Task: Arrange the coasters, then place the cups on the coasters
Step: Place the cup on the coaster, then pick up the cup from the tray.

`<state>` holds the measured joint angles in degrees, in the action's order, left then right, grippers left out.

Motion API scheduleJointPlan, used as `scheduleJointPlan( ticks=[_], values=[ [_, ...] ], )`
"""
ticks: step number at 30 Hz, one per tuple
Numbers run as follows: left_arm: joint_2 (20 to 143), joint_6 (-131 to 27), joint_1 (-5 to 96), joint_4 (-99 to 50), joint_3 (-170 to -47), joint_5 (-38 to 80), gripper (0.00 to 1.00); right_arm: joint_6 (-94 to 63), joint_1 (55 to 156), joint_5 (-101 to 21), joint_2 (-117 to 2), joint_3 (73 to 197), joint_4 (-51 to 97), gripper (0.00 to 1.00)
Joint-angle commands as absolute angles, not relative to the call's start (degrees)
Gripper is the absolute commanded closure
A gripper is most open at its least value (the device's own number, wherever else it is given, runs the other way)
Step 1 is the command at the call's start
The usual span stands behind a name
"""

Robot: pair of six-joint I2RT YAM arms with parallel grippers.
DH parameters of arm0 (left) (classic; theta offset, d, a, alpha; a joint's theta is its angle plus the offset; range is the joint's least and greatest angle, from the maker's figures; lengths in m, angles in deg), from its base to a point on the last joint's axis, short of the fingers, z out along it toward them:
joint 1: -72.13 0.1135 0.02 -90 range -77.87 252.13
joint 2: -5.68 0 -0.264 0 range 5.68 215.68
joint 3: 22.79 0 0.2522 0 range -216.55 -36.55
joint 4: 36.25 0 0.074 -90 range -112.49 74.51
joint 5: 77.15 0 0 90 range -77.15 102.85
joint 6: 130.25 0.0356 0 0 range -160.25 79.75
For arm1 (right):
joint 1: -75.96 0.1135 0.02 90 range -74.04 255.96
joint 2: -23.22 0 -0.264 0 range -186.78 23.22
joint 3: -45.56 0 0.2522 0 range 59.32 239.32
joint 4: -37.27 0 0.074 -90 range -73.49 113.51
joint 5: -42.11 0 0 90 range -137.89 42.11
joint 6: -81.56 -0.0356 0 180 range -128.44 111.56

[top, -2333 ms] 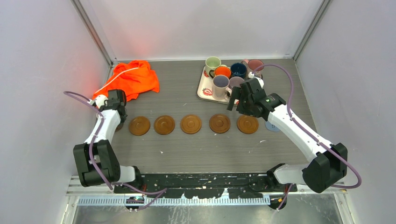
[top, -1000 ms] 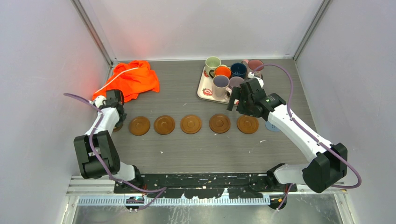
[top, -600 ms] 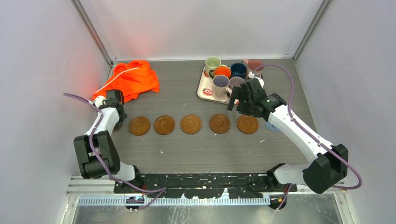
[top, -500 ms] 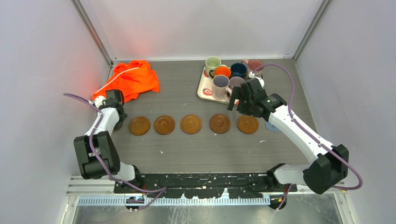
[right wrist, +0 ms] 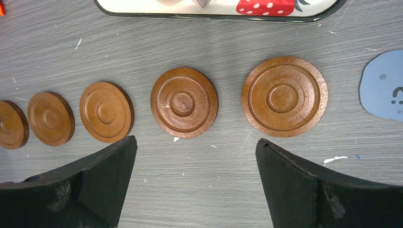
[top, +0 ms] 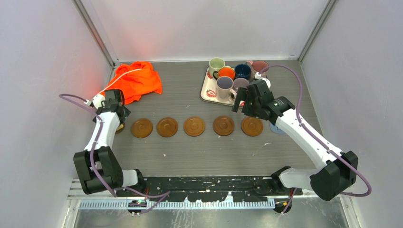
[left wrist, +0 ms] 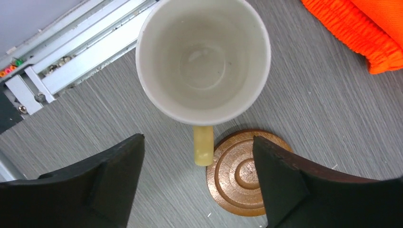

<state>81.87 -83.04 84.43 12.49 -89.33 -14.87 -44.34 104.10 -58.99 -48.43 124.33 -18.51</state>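
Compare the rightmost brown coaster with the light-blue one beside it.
Colour: the brown coaster is dark wood, the light-blue coaster pale blue. Surface: the brown one has concentric rings; the blue one is smooth with small dark marks. Outline: the brown one is a clean circle; the blue one's edge looks wavy. Both lie flat on the table, nothing on them.

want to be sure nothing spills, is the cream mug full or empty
Empty: the left wrist view looks straight down into the upright cream mug and shows its bare inner bottom, with no liquid.
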Motion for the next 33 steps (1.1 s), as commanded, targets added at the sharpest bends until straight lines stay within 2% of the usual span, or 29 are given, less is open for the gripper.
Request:
scheduleJointPlan(
  ticks=[1,5,13,20,33],
  values=[
    [77.9,-81.5,82.9,14.8,-92.4,-17.1,0.11,-43.2,104.4,-59.9,-46.1,124.3,-16.9,0.00],
    [76.2,-80.1,80.8,16.3,-94.1,-17.6,0.01,-43.2,104.3,-60.5,-45.6,123.8,-16.7,0.00],
    [74.2,-77.6,73.7,19.3,-98.9,-18.5,0.00,-43.0,104.4,-62.5,-44.1,123.3,-16.9,0.00],
    [76.4,-77.9,58.8,21.1,-105.6,-19.9,0.00,-42.9,104.4,-64.5,-43.2,122.9,-17.2,0.00],
    [93.6,-82.2,35.8,17.2,-119.7,-19.7,0.00,-45.3,104.3,-70.1,-41.2,122.7,-19.7,0.00]
  ],
)
